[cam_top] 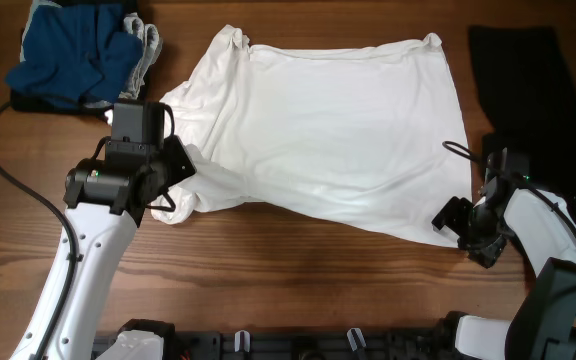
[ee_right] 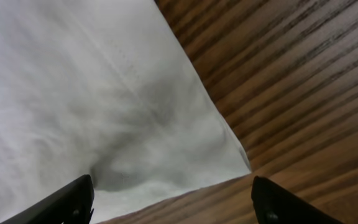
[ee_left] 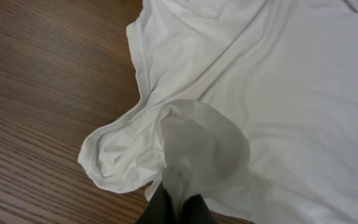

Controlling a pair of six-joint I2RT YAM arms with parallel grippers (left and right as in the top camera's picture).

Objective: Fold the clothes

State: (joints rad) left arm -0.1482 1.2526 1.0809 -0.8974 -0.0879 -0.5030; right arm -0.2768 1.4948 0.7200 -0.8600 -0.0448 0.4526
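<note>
Overhead straight down on table, left wrist close over shirt sleeve, right wrist low at hem, shirt shared.

Pincer, jaws spread, straddles white shirt corner on table.

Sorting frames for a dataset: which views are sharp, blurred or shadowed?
Overhead: sharp, evenly lit, the shirt glaring white. Left wrist: table grain crisp, the pinched fold near the lens soft. Right wrist: soft overall, a grey shadow on the cloth.
</note>
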